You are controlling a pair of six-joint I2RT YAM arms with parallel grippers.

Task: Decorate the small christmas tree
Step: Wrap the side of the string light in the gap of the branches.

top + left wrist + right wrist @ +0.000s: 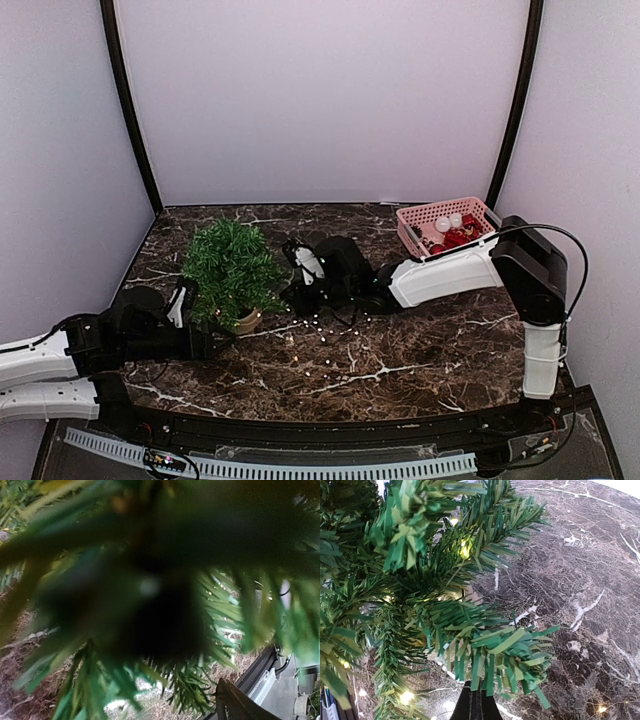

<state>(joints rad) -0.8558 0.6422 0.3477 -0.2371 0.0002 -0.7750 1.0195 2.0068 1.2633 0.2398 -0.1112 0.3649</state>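
Marble table point(450, 350), one small christmas tree point(230, 265), maybe two white bulbs point(442, 224)

Pink basket point(408, 232), dark marble table point(430, 352)

Small bushy artificial tree of dark green needle branches point(230, 265): upright, at 9 o'clock from top-view centre; tiny warm-white lights lit among branches.

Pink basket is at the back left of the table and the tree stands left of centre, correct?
No. The top external view shows the pink basket at the back right of the table, not the back left. The small christmas tree does stand left of centre.
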